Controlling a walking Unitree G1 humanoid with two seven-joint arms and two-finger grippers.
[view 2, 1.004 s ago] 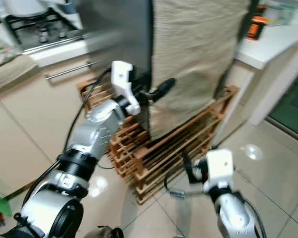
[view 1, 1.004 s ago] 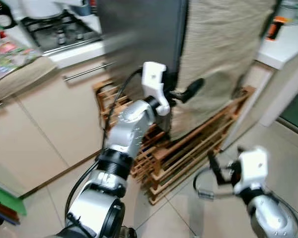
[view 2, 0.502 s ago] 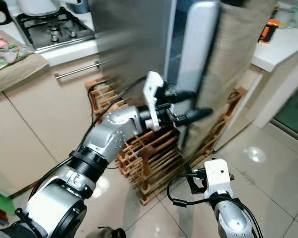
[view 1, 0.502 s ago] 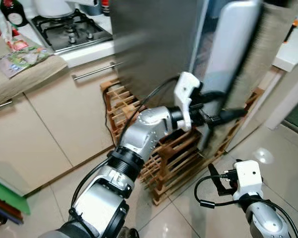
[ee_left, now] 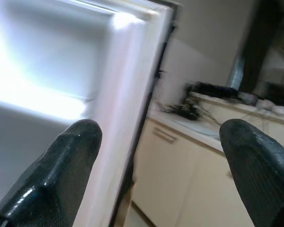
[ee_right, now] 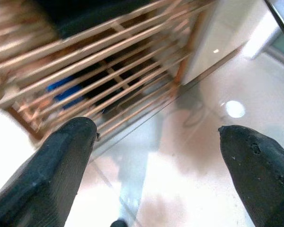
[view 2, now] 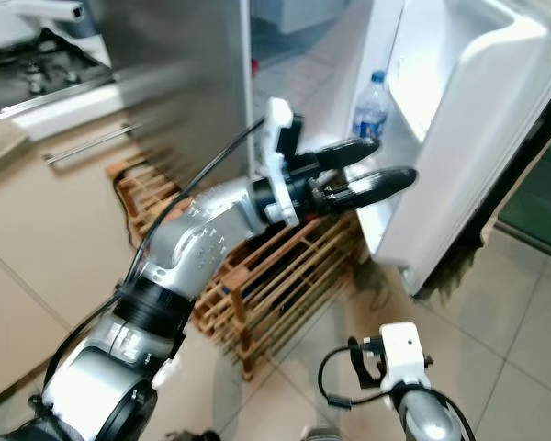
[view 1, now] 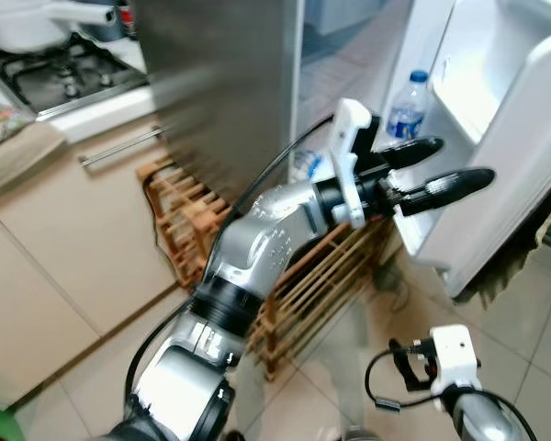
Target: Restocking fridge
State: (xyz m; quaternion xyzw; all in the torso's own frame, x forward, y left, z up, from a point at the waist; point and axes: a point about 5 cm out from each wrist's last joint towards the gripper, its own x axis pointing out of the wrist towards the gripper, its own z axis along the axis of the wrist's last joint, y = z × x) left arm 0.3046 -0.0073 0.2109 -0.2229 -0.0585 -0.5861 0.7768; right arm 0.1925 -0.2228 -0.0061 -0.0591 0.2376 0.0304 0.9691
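A kitchen with a tiled floor point(view 1: 533, 349) and an open fridge door point(view 1: 523, 138) is shown.
The left claw point(view 1: 444, 165) is held with fingers spread, empty, just beside the door's inner shelf. A water bottle point(view 1: 406, 106) is seen behind it. The right claw point(ee_right: 156, 156) is released, low above the floor by a wooden rack point(view 1: 303, 276).

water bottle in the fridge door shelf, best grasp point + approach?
Grip the water bottle on its body just under the blue cap, coming from the fridge door's inner side. It stands upright with its base down in the door shelf, so the upper part is free. The left hand, open, is nearest.
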